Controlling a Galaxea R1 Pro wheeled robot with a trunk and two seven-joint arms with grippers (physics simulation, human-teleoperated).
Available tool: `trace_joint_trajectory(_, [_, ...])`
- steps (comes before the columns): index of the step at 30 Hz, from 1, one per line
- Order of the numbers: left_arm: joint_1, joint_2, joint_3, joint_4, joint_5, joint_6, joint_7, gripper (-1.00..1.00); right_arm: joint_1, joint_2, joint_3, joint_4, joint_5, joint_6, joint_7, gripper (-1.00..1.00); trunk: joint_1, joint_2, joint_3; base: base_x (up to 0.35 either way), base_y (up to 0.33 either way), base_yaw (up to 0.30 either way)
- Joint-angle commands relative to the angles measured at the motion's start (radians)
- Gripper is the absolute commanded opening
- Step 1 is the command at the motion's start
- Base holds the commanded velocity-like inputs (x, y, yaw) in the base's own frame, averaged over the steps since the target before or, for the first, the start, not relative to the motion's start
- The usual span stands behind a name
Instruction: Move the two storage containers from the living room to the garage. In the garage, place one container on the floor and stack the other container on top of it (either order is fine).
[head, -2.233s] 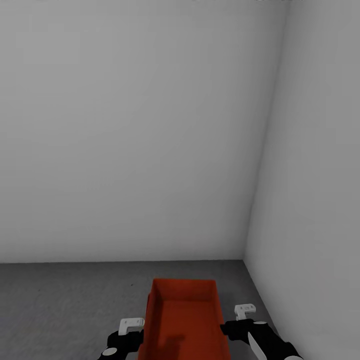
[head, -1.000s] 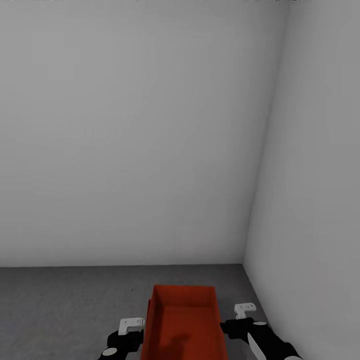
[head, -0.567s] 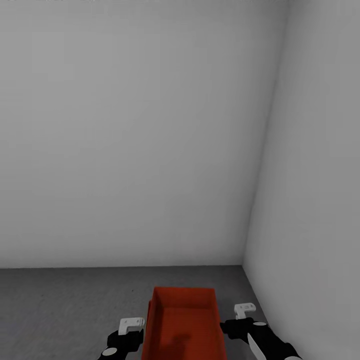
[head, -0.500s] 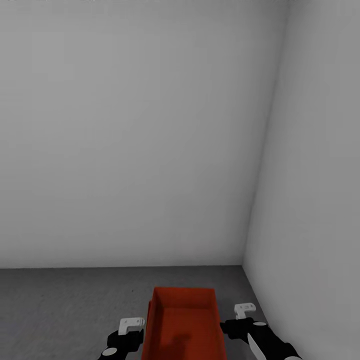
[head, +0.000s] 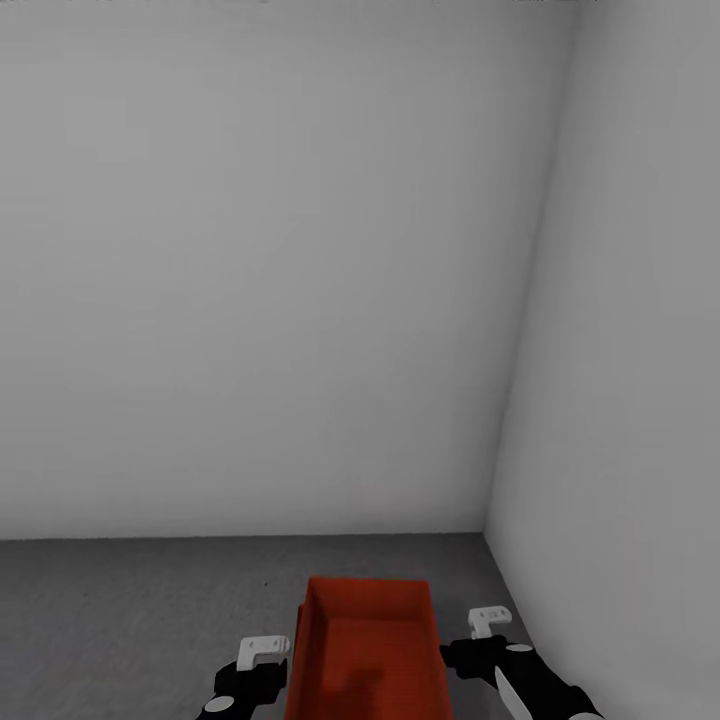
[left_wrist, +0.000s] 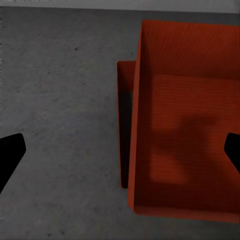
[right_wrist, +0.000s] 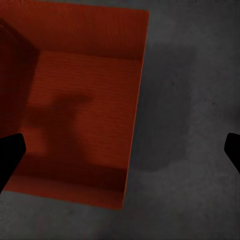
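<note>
1. Left gripper (head: 268, 652), lower left of the head view: spread, holding nothing.
2. Two storage containers (head: 368, 650), bottom centre, one stacked on the other on the floor (head: 130, 610); the left wrist view shows the upper one's ribbed bottom (left_wrist: 187, 130).
3. Right gripper (head: 488, 622), lower right: spread, holding nothing.

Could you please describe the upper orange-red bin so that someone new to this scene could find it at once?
Start at the corner where the two plain pale grey walls meet the dark grey speckled concrete floor. Just short of that corner, between the left gripper and the right gripper, sits the topless orange-red rectangular plastic bin. It is the upper of the two vividly coloured bins stacked there, with upright walls and a ribbed bottom.
</note>
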Motion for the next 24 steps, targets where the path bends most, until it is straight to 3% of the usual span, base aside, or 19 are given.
trace_joint_trajectory(1, [-0.001,0.0,-0.009,0.001,0.01,-0.004,0.005,1.0,0.0,0.0,-0.002,-0.002,0.009,0.005,0.004,1.0,-0.004,0.006,0.002,0.0,0.0,0.0])
trace_joint_trajectory(16, [-0.002,0.001,-0.009,0.0,0.01,0.004,0.003,1.0,0.0,0.003,-0.001,0.007,0.007,0.006,0.0,1.0,-0.061,0.111,0.049,0.0,0.0,0.0])
trace_joint_trajectory(24, [0.005,0.0,-0.005,0.006,0.013,0.004,0.007,1.0,0.002,0.004,-0.002,0.114,0.007,0.0,0.001,1.0,-0.092,0.167,0.074,0.0,0.0,0.0])
